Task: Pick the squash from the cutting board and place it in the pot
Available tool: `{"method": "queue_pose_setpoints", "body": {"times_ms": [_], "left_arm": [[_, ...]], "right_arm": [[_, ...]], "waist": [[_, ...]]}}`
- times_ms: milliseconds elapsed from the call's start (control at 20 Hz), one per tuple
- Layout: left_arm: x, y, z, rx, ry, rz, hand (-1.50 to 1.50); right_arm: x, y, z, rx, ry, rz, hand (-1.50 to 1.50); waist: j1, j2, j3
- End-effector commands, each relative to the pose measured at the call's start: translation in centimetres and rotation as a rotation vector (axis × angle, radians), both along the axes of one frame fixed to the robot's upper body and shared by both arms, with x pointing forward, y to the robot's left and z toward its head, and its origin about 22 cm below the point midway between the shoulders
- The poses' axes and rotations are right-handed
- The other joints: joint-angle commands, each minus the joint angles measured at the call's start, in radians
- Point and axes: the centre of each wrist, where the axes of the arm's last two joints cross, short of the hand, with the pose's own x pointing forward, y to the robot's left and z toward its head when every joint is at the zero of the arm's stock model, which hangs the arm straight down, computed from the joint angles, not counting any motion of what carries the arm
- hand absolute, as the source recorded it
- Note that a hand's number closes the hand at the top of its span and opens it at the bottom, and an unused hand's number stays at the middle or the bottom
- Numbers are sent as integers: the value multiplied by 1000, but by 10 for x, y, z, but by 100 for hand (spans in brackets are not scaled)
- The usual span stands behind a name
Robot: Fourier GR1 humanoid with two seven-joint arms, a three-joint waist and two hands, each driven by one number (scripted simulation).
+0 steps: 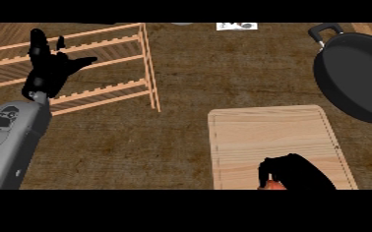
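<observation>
A pale wooden cutting board lies at the lower right of the counter. At its near edge my right hand is curled over the squash, of which only a small orange-red bit shows under the fingers. The black pot sits at the far right, partly cut off by the view's edge, its handle pointing up. My left hand rests open at the left, fingers up, over the wooden rack.
A wooden slatted rack covers the upper left of the dark brown counter. A small white object lies at the counter's far edge. Bare counter lies between the rack and the board.
</observation>
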Motion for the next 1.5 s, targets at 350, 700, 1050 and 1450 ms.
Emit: {"method": "queue_pose_setpoints", "body": {"times_ms": [350,700,1050,1450], "left_arm": [[-8,-3,15,-132,-286,116,0],[-2,10,21,-145,-245,129,0],[1,6,26,-149,-260,127,0],[2,3,24,-154,-268,90,0]], "right_arm": [[-25,-6,44,179,-180,110,150],[-12,-23,91,407,-500,-145,150],[-1,-58,123,473,-676,-351,150],[11,-101,136,526,-660,-491,150]], "waist": [[-40,-44,11],[-71,-51,13],[-47,-48,15],[-9,-36,14]]}}
